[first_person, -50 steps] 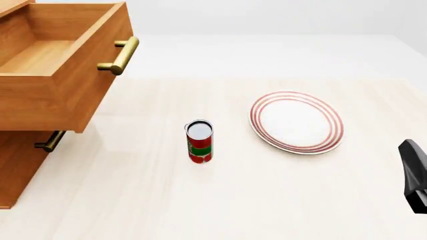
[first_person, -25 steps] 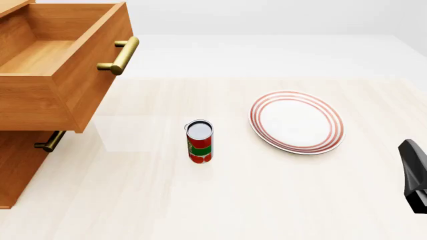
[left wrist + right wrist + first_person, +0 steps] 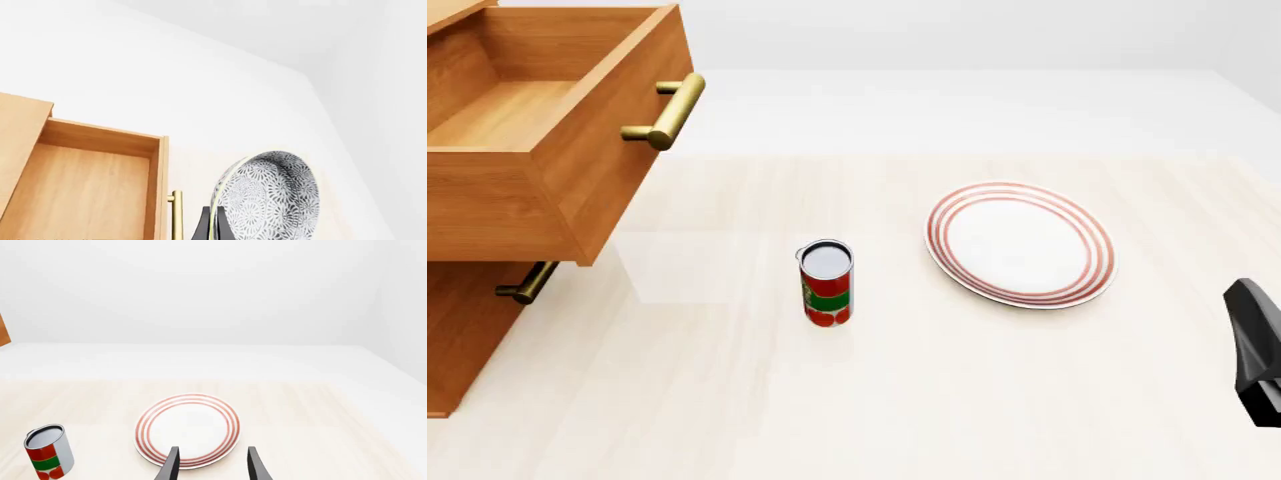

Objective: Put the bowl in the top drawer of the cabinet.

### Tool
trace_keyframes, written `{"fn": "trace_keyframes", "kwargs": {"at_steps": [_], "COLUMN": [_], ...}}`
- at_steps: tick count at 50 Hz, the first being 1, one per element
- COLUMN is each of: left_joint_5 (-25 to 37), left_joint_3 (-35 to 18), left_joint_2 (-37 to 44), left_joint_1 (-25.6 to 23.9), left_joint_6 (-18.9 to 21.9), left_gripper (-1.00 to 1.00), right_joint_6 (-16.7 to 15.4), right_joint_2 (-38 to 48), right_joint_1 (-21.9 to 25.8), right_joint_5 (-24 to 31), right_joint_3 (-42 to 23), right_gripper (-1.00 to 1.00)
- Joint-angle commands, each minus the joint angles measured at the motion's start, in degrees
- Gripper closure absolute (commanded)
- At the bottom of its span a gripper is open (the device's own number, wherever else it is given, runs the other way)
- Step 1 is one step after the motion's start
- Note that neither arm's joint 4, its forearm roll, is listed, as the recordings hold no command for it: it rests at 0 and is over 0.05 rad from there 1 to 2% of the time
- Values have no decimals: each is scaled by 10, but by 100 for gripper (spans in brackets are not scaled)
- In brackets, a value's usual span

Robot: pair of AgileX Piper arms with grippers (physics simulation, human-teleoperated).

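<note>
The bowl (image 3: 270, 195), white with a dense grey-blue floral pattern, shows only in the left wrist view. It is tipped on edge, with my left gripper (image 3: 213, 229) shut on its rim. It hangs beside the brass handle (image 3: 175, 215) of the open top drawer (image 3: 163, 175), outside the box. In the front view the top drawer (image 3: 587, 180) stands pulled out of the cabinet (image 3: 461, 340) and looks empty. Neither the bowl nor the left gripper appears in that view. My right gripper (image 3: 212, 467) is open over the near edge of the plate (image 3: 188, 427), holding nothing.
A red and green can (image 3: 825, 283) stands upright mid-table. The red-ringed plate (image 3: 1021, 243) lies to its right. The lower drawer's brass handle (image 3: 527, 282) sits under the open drawer. Part of the right arm (image 3: 1257, 350) shows at the right edge.
</note>
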Motion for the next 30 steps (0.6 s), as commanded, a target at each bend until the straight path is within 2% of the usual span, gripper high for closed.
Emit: {"fn": "trace_keyframes", "kwargs": {"at_steps": [1, 10, 30], "left_joint_5": [-10, -19, -2], "left_joint_3": [19, 57, 54], "left_joint_2": [-11, -26, -33], "left_joint_1": [25, 56, 107], "left_joint_6": [-1, -2, -7], "left_gripper": [100, 100, 100], "right_joint_6": [0, 0, 0], "right_joint_2": [0, 0, 0], "right_joint_1": [0, 0, 0], "right_joint_5": [0, 0, 0], "right_joint_3": [0, 0, 0], "right_gripper": [-100, -100, -100]}}
